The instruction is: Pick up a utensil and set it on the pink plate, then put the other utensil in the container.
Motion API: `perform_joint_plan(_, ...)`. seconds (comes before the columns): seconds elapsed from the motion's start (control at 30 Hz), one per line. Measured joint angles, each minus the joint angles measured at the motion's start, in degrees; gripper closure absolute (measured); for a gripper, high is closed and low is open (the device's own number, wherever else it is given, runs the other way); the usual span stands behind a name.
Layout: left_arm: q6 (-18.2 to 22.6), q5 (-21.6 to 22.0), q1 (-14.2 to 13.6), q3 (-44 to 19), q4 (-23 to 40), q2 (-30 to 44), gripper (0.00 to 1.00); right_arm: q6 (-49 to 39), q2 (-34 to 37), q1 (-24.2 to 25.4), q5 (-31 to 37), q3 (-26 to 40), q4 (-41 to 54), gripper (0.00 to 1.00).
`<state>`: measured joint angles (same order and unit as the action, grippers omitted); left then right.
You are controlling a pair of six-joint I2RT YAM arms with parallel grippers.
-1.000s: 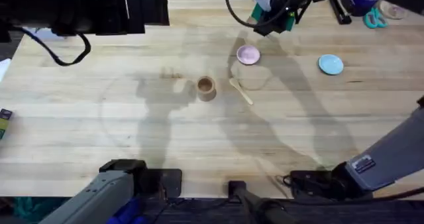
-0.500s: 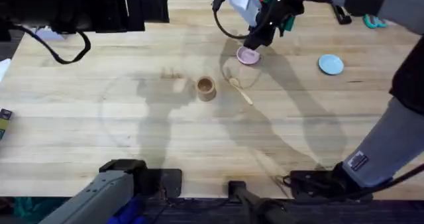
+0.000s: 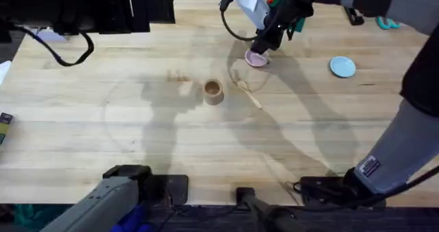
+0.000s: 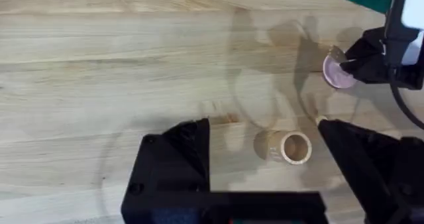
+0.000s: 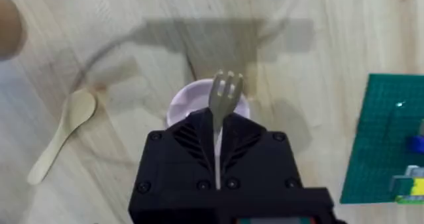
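Observation:
My right gripper (image 3: 263, 48) hangs over the pink plate (image 3: 256, 59) at the table's back middle, shut on the wooden fork (image 5: 224, 93). The fork's tines stick out past the fingertips above the plate (image 5: 187, 103). The wooden spoon (image 3: 248, 93) lies flat on the table, between the plate and the wooden cup (image 3: 213, 91). In the left wrist view my left gripper (image 4: 262, 126) is open and high above the table, with the cup (image 4: 285, 147) lying below between its fingers (image 4: 179, 154). That view also has the pink plate (image 4: 339, 75) under the right gripper (image 4: 374, 55).
A light-blue plate (image 3: 342, 66) sits to the right of the pink one. A green mat (image 5: 384, 138) lies just behind the pink plate. Teal scissors (image 3: 388, 20) and a black item (image 3: 353, 14) lie at the back right. My left arm (image 3: 75, 12) looms dark at the back left.
My right gripper came forward and left with the fork, from behind the pink plate to right over it. In the last half second it barely moved. The left arm stayed put.

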<state>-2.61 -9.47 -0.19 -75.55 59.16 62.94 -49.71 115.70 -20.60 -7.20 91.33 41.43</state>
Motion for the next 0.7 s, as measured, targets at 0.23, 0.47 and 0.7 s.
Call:
perform_joint_plan(0.23,0.0,0.0,0.0,0.0,0.0,0.0,0.006,-0.1,0.1,0.0,-0.2,0.0,2.3,0.970)
perform_joint_plan(0.47,0.0,0.0,0.0,0.0,0.0,0.0,0.008,-0.1,0.1,0.0,-0.2,0.0,1.8,0.970)
perform_joint_plan(0.7,0.0,0.0,0.0,0.0,0.0,0.0,0.008,-0.1,0.1,0.0,-0.2,0.0,1.7,0.970)
